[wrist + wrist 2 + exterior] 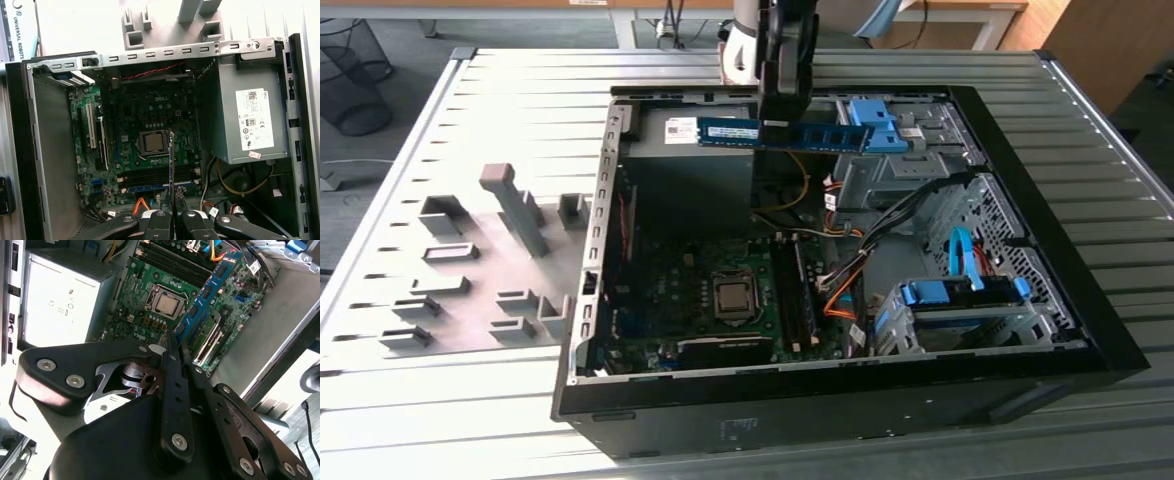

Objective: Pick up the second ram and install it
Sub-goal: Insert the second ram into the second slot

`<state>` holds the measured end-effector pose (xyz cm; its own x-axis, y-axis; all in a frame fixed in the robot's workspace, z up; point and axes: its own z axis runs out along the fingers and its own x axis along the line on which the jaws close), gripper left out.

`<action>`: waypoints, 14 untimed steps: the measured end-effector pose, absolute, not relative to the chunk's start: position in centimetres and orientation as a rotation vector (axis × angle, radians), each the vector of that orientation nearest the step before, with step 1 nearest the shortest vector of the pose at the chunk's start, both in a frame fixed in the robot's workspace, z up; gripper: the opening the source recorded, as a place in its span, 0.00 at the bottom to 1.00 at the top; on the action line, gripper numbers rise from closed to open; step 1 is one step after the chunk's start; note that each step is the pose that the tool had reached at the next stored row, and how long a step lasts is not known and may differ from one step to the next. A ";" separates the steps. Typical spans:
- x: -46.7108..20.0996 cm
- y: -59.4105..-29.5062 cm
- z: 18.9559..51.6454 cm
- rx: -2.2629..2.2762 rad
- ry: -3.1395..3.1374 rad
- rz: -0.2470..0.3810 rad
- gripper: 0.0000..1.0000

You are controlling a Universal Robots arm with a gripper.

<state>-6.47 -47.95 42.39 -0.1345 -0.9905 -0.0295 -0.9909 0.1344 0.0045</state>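
The gripper [781, 122] is clamping the second ram [825, 136] near its middle, fingers pinching the stick's two flat faces. It is holding the stick roughly level in the air over the open computer case [1067, 300]. Taking the motherboard's memory slots [795, 290] as the mark, the stick is hanging well above them and past their far end in the exterior view. Its long axis is running crosswise to the slots, so by my judgement it is not lining up with them.
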 end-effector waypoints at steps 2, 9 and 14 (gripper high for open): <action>-6.5 -47.9 42.4 -2.050 2.355 0.035 0.14; -6.5 -47.9 42.4 -2.039 2.364 0.035 0.14; -6.5 -47.9 42.3 -2.028 2.373 0.035 0.14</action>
